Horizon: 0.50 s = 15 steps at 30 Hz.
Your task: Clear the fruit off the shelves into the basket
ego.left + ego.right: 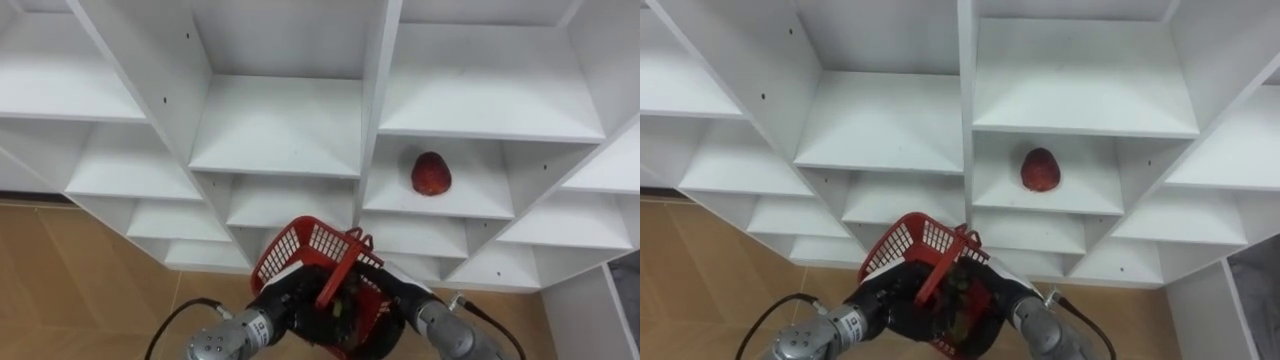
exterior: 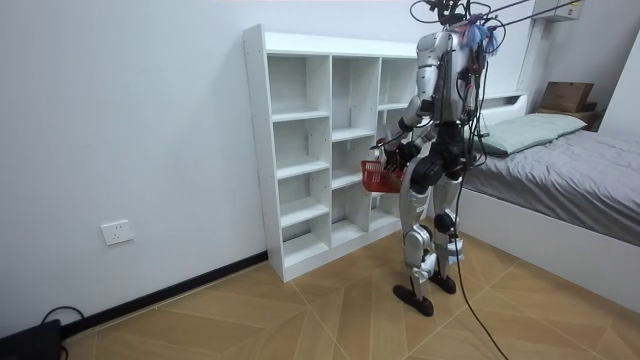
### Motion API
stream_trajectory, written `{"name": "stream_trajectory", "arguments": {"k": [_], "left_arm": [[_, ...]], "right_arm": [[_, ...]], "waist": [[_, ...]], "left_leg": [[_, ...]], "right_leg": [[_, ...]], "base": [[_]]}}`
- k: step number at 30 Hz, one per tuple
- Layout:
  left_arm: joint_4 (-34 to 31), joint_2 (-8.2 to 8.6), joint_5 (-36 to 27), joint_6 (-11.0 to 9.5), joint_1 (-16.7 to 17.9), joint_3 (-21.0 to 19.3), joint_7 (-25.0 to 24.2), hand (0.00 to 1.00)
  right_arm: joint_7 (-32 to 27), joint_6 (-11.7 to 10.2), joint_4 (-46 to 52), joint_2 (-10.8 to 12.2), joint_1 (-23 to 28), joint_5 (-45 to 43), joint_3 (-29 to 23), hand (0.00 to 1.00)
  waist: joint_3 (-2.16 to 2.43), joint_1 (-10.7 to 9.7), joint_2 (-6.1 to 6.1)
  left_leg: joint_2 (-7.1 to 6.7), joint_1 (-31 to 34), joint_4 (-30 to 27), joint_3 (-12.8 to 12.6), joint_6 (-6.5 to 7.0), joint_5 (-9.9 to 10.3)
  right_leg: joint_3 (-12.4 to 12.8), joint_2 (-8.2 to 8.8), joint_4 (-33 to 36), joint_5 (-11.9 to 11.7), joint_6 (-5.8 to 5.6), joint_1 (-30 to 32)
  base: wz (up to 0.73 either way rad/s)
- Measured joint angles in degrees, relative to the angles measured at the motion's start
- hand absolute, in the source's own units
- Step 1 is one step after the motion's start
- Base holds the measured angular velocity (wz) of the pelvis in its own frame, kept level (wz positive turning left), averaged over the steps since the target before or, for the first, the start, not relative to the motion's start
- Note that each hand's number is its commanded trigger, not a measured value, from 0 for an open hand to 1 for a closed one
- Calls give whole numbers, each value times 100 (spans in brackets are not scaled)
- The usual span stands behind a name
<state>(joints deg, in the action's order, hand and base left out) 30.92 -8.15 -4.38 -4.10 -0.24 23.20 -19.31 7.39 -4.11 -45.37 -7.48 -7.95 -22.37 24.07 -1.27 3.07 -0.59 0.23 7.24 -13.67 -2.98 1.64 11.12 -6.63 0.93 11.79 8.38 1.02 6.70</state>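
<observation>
fruit [image 1: 431, 173]: red, on closet [image 1: 290, 130] shelf, well apart from both hands
left hand [image 1: 283, 301]: clasps red basket [image 1: 300, 245]
right hand [image 1: 398, 298]: at basket, fingers hidden, cannot tell
floor [image 1: 60, 270]: wood

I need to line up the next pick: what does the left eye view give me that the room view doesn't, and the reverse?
Left eye view: a red fruit lying on a shelf, up and right of the red basket, with the left hand and right hand at the basket's sides. Room view: the robot standing upright close to the white closet, a bed behind it, on a wooden floor. Both: the basket held before the closet's shelves.
</observation>
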Motion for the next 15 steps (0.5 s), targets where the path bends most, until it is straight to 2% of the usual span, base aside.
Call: {"name": "stream_trajectory", "arguments": {"k": [3, 11, 15], "left_arm": [[2, -6, 76, 0, 20, -1, 68, 100], [2, -79, 188, 0, 110, -38, 196, 100], [2, -147, 162, 0, 237, -49, 298, 100]], "right_arm": [[42, 2, 156, -49, 78, 10, 71, 0], [240, -2, 459, -112, 288, 15, 100, 0], [363, 15, 1331, -240, 658, 214, 94, 0]], "waist": [[4, 13, 12], [60, 14, 103], [62, 9, 116]], "left_leg": [[2, -65, 7, 1, 0, 0], [2, -169, 10, -13, 0, 0], [0, -369, 42, -23, 1, 1]], "right_leg": [[-20, -1, -18, 1, -1, -67], [-81, -2, -17, 3, -4, -174], [-41, -6, -23, 9, -13, -343]], "base": [[0], [0], [-4]]}}
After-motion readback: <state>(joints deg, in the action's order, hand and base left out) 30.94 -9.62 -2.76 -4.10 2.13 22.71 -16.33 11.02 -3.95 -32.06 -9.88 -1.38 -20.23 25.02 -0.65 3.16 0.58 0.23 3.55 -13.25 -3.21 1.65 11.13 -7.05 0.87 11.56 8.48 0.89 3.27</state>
